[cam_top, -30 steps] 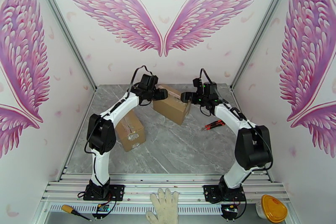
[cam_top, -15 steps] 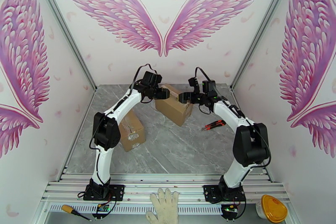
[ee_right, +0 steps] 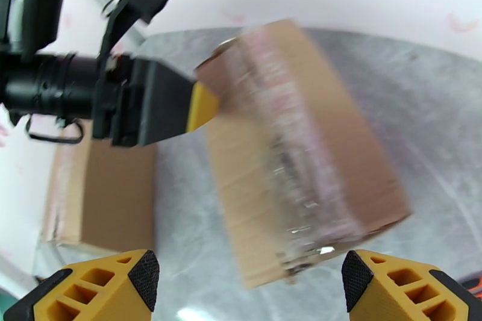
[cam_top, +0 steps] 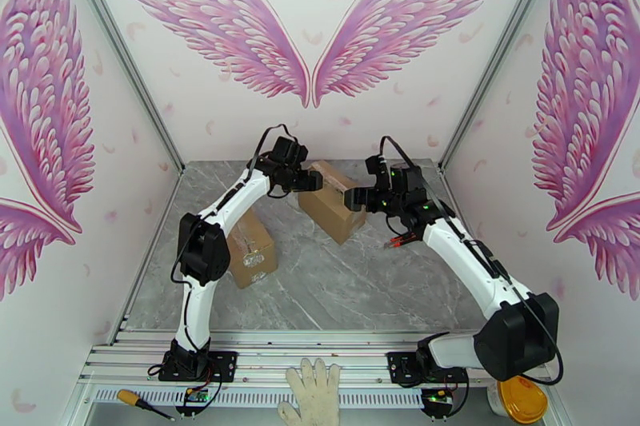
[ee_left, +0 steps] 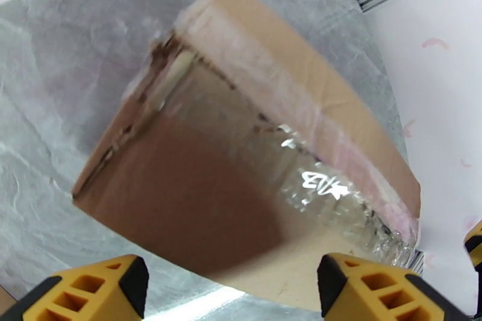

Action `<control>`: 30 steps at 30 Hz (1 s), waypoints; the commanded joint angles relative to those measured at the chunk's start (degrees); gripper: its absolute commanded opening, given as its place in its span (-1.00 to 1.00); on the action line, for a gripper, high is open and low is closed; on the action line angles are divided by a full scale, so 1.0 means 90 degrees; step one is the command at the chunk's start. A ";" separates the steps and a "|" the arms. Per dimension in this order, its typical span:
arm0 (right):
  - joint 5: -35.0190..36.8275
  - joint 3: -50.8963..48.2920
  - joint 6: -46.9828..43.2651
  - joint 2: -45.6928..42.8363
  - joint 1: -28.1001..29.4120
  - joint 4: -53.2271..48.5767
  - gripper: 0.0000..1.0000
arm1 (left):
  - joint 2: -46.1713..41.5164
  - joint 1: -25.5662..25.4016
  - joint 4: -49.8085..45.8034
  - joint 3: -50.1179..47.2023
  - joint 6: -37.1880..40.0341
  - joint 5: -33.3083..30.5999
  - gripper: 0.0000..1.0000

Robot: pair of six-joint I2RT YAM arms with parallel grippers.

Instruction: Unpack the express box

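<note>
The express box (cam_top: 332,208) is a brown carton sealed with clear tape, lying askew at the back middle of the grey table (cam_top: 320,292). My left gripper (cam_top: 310,178) is at its far left corner, and in the right wrist view one yellow fingertip (ee_right: 203,106) touches that corner. In the left wrist view the box (ee_left: 241,153) lies just ahead of the left gripper (ee_left: 229,286), whose jaws stand wide apart. My right gripper (cam_top: 352,197) is at the box's right side. The box (ee_right: 301,159) appears blurred ahead of the open right gripper (ee_right: 250,283).
A second taped carton (cam_top: 250,248) lies left of centre, under the left arm. A red and black cutter (cam_top: 404,239) lies right of the express box. Off the table's near edge are a white glove (cam_top: 312,394), a screwdriver (cam_top: 140,404) and a yellow-lidded tub (cam_top: 520,397).
The right arm's elbow has swung out low to the right, and its gripper has dropped closer to the box's right side. The left gripper edged right. The box shifted slightly right.
</note>
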 commanded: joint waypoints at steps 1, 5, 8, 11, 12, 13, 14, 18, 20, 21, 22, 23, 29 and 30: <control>0.0958 0.0533 -0.0841 0.0626 0.0076 -0.0339 0.69 | -0.0548 -0.0056 0.0574 -0.0462 -0.0783 -0.0097 0.63; 0.0936 0.1004 -0.1620 0.1291 0.0190 -0.0522 0.72 | -0.0364 -0.0108 0.0815 -0.0465 -0.1165 -0.0181 0.65; 0.1218 0.1295 -0.2016 0.1674 0.0289 -0.0720 0.75 | -0.0111 -0.0117 0.0950 -0.0417 -0.1372 -0.0045 0.65; 0.1370 0.1550 -0.2273 0.2037 0.0328 -0.0864 0.75 | 0.0066 -0.0165 0.0902 -0.0317 -0.1324 -0.0049 0.65; 0.1425 0.1607 -0.2313 0.2121 0.0355 -0.0889 0.75 | 0.0108 -0.0175 0.0869 -0.0292 -0.1274 -0.0077 0.65; 0.1510 0.1690 -0.2382 0.2224 0.0381 -0.0944 0.75 | 0.0178 -0.0171 0.0803 -0.0277 -0.1247 -0.0097 0.66; 0.1626 0.1759 -0.2424 0.2324 0.0415 -0.0992 0.74 | 0.0254 -0.0164 0.0740 -0.0257 -0.1208 -0.0120 0.66; 0.2152 0.1929 -0.2544 0.2565 0.0573 -0.1052 0.69 | 0.0616 -0.0160 0.0239 -0.0078 -0.0886 -0.0335 0.64; 0.2504 0.2018 -0.2618 0.2662 0.0634 -0.1071 0.67 | 0.0722 -0.0165 0.0071 -0.0092 -0.0706 -0.0386 0.62; 0.2653 0.2041 -0.2634 0.2693 0.0647 -0.1056 0.64 | 0.0751 -0.0162 0.0008 -0.0119 -0.0632 -0.0437 0.61; 0.2793 0.2063 -0.2676 0.2726 0.0653 -0.1025 0.62 | 0.0776 -0.0160 -0.0054 -0.0129 -0.0534 -0.0484 0.59; 0.2894 0.2090 -0.2722 0.2768 0.0664 -0.1003 0.62 | 0.0816 -0.0163 -0.0130 -0.0144 -0.0440 -0.0529 0.58; 0.3372 0.2461 -0.3117 0.3213 0.0664 -0.1117 0.60 | 0.0924 -0.0134 -0.0440 -0.0075 0.0036 -0.0616 0.49; 0.3434 0.2562 -0.3160 0.3322 0.0668 -0.1166 0.60 | 0.0959 -0.0137 -0.0529 -0.0025 0.0135 -0.0647 0.48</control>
